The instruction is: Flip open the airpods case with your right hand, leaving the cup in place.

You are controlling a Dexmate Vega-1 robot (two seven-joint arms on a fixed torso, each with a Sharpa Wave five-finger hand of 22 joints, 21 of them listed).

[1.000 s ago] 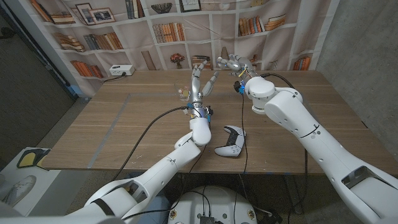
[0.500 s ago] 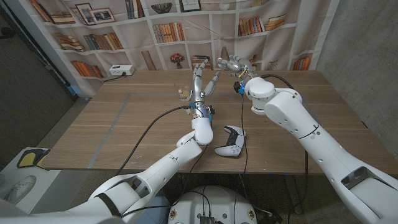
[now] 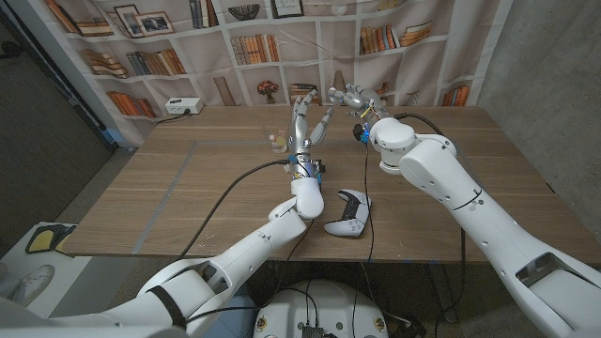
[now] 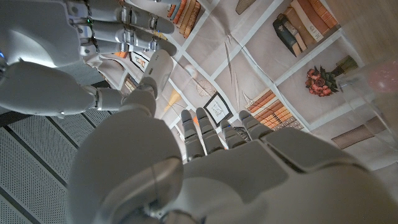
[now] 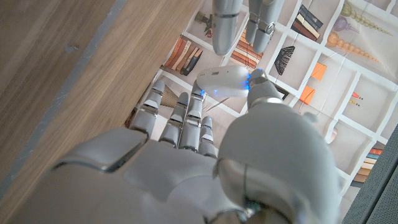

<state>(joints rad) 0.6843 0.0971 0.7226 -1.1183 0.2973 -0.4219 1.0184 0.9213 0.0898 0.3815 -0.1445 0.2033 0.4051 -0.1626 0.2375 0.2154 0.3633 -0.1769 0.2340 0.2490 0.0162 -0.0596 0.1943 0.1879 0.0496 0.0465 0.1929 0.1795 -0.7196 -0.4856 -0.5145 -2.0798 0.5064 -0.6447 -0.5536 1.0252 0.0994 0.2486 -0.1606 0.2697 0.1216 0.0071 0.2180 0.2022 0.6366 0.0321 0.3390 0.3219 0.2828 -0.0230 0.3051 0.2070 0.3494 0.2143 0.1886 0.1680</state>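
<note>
At the far counter (image 3: 188, 178) edge, right hand (image 3: 352, 96) pinches the airpods case (image 5: 224, 82) at its fingertips, lid end toward left hand (image 3: 305, 117), which is spread, holding nothing, just beside. Cup (image 3: 276, 143) sits near left hand.

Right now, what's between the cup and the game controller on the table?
The left arm crosses that stretch at its wrist, between the cup and the game controller, trailing a black cable. The head view shows it.
</note>
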